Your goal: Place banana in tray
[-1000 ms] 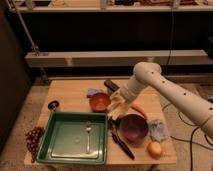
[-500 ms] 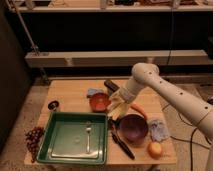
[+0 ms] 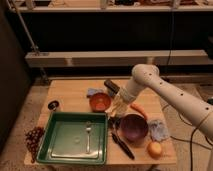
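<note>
A: Colour log. Large shallow rectangular green plastic tray (image 3: pixel 54 149): plain, even green. Thin fork (image 3: pixel 88 136) lying in it: silver-grey.

B: Elongated pale yellow banana (image 3: pixel 120 104): dull, washed-out yellow. It sits at the gripper (image 3: pixel 117 114), which hangs well above the surface between the two bowls. Curved plastic arm (image 3: pixel 170 95): white.

A: Round bowl (image 3: pixel 100 102): orange-red. Round deeper bowl (image 3: pixel 133 128): dark purple.

B: Tapered carrot (image 3: pixel 138 110): orange. Round fruit (image 3: pixel 155 149): yellow-orange. Crumpled cloth (image 3: pixel 159 129): light blue. Grape bunch (image 3: pixel 34 138): dark red-purple. Long utensil (image 3: pixel 122 145): black. Flat wooden surface (image 3: pixel 70 92): light tan.
</note>
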`<state>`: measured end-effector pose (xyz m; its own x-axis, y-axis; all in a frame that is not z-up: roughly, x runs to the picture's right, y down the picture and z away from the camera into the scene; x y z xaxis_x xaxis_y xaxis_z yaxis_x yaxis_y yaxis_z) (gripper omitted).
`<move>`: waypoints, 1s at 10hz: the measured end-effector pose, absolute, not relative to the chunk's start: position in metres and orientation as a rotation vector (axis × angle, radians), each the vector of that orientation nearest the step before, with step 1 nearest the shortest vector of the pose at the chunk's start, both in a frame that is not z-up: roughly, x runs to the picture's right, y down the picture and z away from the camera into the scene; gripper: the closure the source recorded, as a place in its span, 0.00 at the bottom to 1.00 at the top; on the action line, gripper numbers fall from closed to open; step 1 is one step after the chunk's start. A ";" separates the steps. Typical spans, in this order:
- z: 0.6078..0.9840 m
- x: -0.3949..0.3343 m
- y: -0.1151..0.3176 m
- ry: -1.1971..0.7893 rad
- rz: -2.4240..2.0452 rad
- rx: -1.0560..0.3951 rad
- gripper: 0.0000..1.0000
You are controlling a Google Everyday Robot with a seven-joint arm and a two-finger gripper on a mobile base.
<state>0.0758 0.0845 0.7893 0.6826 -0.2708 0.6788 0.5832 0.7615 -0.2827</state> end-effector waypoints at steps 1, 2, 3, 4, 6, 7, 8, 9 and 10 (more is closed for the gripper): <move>0.784 0.078 0.082 -0.652 -0.497 -0.502 1.00; 0.774 0.083 0.076 -0.640 -0.490 -0.480 1.00; 0.764 0.087 0.069 -0.630 -0.479 -0.455 1.00; 0.752 0.092 0.060 -0.628 -0.462 -0.416 1.00; 0.725 0.096 0.042 -0.660 -0.435 -0.336 1.00; 0.715 0.092 0.038 -0.699 -0.438 -0.307 1.00; 0.703 0.079 0.035 -0.754 -0.460 -0.278 1.00; 0.695 0.066 0.033 -0.786 -0.485 -0.265 1.00; 0.686 0.048 0.032 -0.817 -0.518 -0.254 1.00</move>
<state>0.0478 0.0318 0.6859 0.5700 -0.3403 0.7479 0.5310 0.8471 -0.0193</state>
